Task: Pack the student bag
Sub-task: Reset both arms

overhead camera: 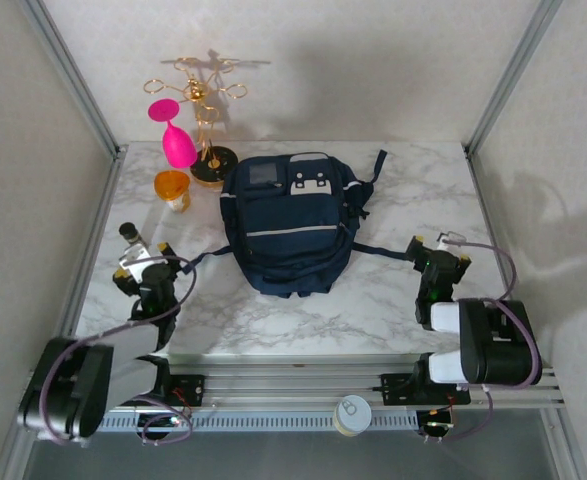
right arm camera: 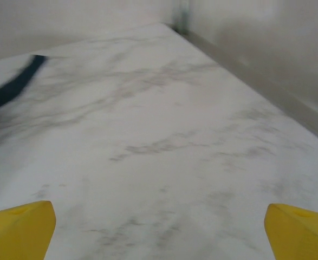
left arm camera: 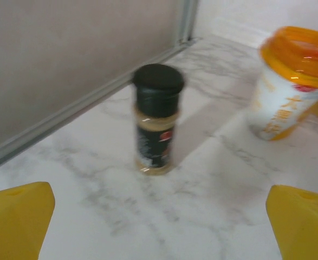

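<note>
The student bag (overhead camera: 288,220), a large navy backpack with pale stripes and a grey patch, lies flat in the middle of the marble table. My left gripper (overhead camera: 145,258) hovers to its left, open and holding nothing. In the left wrist view its yellow fingertips (left arm camera: 18,216) are spread wide over bare marble, and the left gripper (left arm camera: 159,230) faces a small black-capped spice jar (left arm camera: 157,119). My right gripper (overhead camera: 439,250) is to the bag's right, open and holding nothing. The right gripper (right arm camera: 159,233) looks over bare marble, and a dark bag strap (right arm camera: 12,86) shows at far left.
A spice jar (overhead camera: 131,233) stands just beyond the left gripper. An orange-lidded cup (overhead camera: 172,188) (left arm camera: 291,81), a pink wine glass (overhead camera: 178,140) and a gold wire rack (overhead camera: 205,100) stand at the back left. A round can (overhead camera: 353,413) sits on the front rail. Walls enclose the table.
</note>
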Controlling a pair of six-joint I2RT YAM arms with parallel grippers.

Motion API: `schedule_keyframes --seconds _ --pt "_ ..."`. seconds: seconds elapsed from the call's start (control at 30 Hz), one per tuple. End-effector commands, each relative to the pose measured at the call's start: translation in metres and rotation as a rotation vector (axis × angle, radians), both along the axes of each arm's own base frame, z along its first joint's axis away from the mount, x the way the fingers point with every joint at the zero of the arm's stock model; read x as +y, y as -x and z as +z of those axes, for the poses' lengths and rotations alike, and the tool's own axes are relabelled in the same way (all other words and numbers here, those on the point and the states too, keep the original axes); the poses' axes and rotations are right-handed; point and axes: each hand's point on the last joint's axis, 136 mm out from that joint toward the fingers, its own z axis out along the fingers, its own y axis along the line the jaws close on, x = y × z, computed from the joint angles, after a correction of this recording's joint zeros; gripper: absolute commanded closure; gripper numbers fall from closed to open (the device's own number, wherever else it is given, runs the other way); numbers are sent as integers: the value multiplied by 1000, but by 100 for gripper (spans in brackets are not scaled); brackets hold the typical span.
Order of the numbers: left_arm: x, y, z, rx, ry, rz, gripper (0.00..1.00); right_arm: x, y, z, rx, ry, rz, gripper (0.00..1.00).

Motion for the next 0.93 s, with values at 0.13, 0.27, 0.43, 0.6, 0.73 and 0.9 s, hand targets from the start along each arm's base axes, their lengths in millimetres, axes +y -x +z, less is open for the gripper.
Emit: schedule_keyframes --seconds 0.13,0.27,0.43,0.6,0.73,0.9 --pt "-49 -57 40 -192 -21 -338 1 44 -27 27 -151 60 277 1" --pt "-41 -65 23 -155 -8 -275 1 44 -25 28 -157 70 268 1" --pt "-40 -64 22 -153 -10 -265 1 45 -25 28 -156 70 270 1" --pt "-40 -64 21 -147 -8 -267 1 44 -26 28 -157 70 270 1" --pt "-40 -64 22 -148 -10 -267 1 45 -26 28 -155 70 271 1" --pt "-40 -64 22 -148 -10 -267 1 44 -26 28 -157 67 273 1"
